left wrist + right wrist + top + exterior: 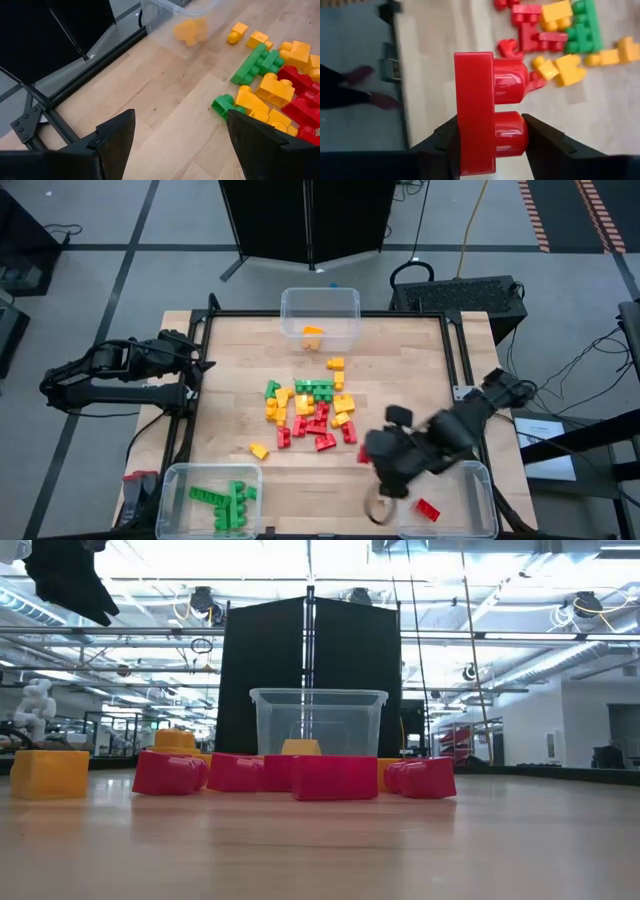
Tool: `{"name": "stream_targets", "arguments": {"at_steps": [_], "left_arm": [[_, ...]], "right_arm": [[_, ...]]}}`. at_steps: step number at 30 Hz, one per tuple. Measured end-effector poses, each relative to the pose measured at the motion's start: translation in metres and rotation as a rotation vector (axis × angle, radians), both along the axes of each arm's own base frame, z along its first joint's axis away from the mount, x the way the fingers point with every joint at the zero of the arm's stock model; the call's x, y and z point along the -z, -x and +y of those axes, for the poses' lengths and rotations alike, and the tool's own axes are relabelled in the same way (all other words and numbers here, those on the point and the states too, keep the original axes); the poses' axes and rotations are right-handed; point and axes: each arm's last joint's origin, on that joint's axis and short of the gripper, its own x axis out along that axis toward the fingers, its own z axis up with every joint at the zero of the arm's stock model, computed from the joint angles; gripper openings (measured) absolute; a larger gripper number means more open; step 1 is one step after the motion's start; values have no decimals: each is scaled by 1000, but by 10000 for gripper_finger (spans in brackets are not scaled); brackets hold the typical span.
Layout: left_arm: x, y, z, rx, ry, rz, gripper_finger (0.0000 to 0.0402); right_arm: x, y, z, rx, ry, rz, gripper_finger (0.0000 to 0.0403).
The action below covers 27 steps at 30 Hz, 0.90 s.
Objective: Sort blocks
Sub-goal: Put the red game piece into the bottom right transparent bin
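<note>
A pile of red, yellow-orange and green blocks [312, 408] lies at the table's middle; one yellow block [259, 450] rests apart, nearer the near edge. In the low view the red blocks [335, 777] stand in front. My right gripper [368, 453] hovers right of the pile, by the near-right bin, shut on a red two-stud block [490, 115]. My left gripper [180, 145] waits open over the table's left edge [195, 365], with the pile ahead of its fingers. My right gripper pinches the red block between its two fingers. One finger [442, 142] lies against the flat underside of the block's base [465, 145], the other [545, 140] against the top of one stud [512, 135]. The block is lifted clear of the table.
Three clear bins stand at the edges: a far-middle bin [320, 298] with an orange block [313, 336], a near-left bin [178, 480] with green blocks [225, 502], a near-right bin [478, 480] with one red block [428, 510]. Bare wood lies between pile and bins.
</note>
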Motion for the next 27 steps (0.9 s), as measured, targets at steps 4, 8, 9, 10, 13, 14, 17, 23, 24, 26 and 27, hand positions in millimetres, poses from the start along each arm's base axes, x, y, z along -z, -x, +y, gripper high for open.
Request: {"name": "stream_targets", "arguments": {"at_steps": [4, 8, 9, 10, 13, 14, 17, 23, 24, 26, 27], "left_arm": [[0, 0, 0, 2, -2, 2, 287], [0, 0, 0, 12, -12, 9, 287], [0, 0, 0, 13, -13, 10, 287], [0, 0, 0, 13, -14, 11, 287], [0, 0, 0, 14, -16, 12, 287], [0, 0, 0, 14, -16, 12, 287], [0, 0, 0, 14, -17, 12, 287], [0, 0, 0, 14, -17, 12, 287], [0, 0, 0, 14, -17, 12, 287], [0, 0, 0, 14, -17, 12, 287], [0, 0, 0, 14, -17, 12, 287]], "right_arm": [[-8, 30, 21, 86, -64, -36, 160], [-1, 57, 39, 185, -98, -41, 157], [3, 64, 43, 207, -104, -30, 157], [7, 70, 47, 236, -113, -18, 159], [25, 88, 57, 314, -120, 36, 165], [32, 93, 60, 342, -118, 62, 165], [51, 107, 66, 408, -97, 118, 164], [84, 114, 77, 443, -113, 208, 163], [91, 113, 79, 439, -129, 222, 163], [103, 111, 84, 416, -167, 236, 163], [109, 110, 85, 408, -176, 241, 163]]}}
